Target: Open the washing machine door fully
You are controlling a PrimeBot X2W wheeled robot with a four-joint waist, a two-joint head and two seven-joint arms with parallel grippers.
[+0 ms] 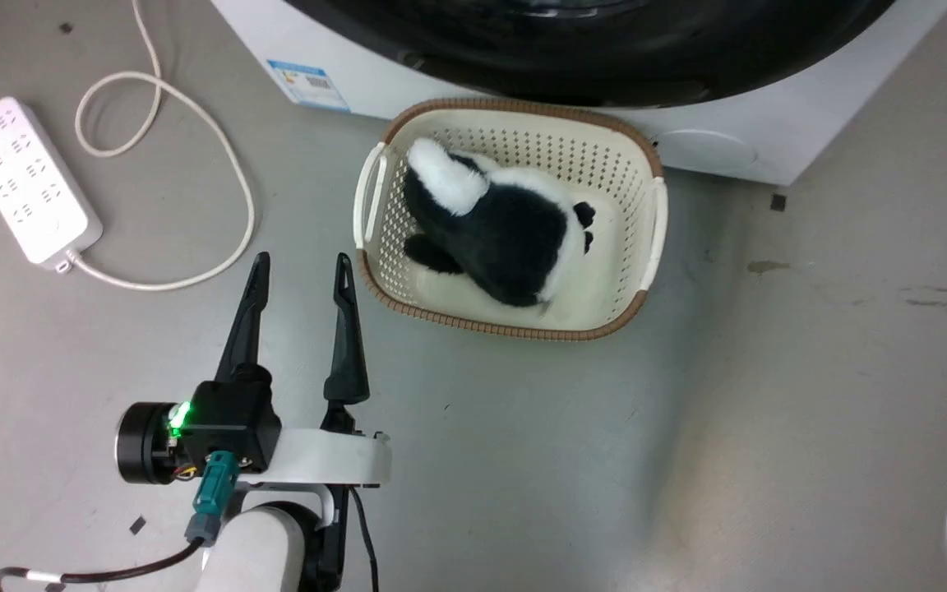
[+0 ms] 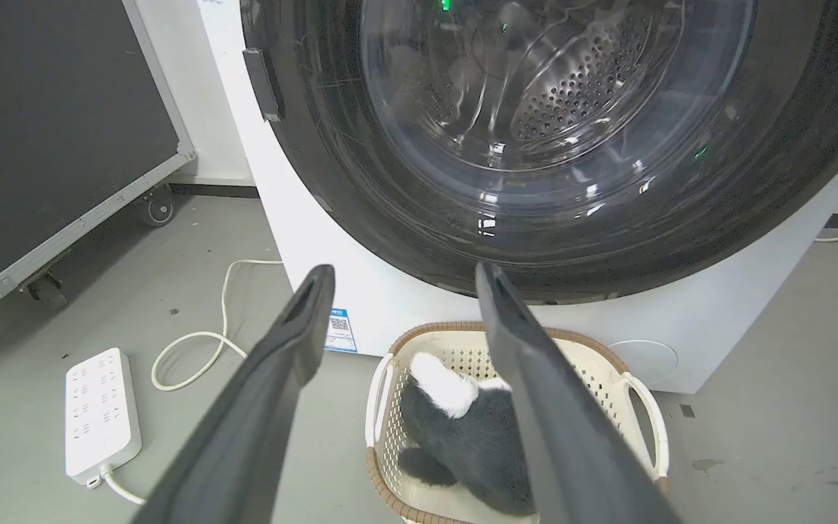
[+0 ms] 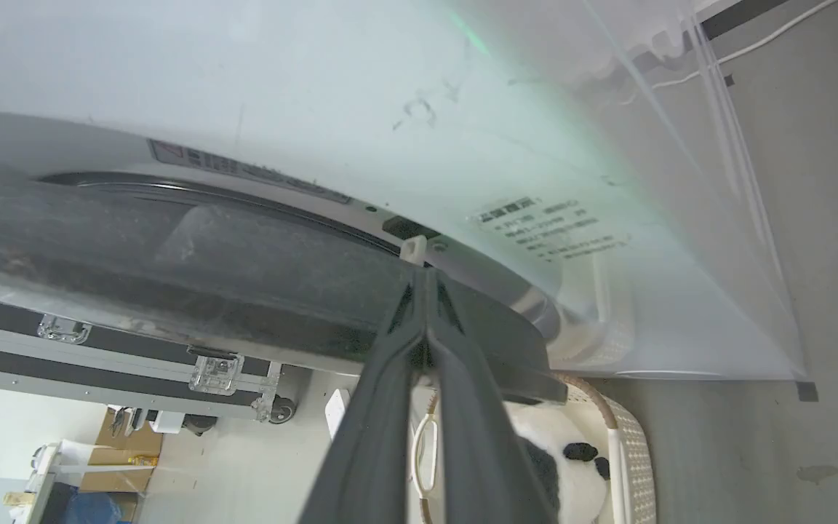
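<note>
Left hand [image 1: 302,267] open, fingers spread, nothing between them, above the bare floor. Just right of its fingertips is a basket [image 1: 506,330] with a black-and-white plush toy [image 1: 506,238] inside. Ahead, past the basket, is the washing machine [image 1: 769,140], its washing machine door [image 1: 605,57] showing as a glossy black ring. Left of the hand a power strip [image 1: 25,181] with a looped cord lies on the floor. Right hand [image 3: 426,275] closed, fingers pressed together, nothing seen between them. Its tips are at the door's rim, right under a pale latch tab [image 3: 413,249]; contact unclear. Door seen edge-on here, white machine front right behind it; can't tell if ajar.
</note>
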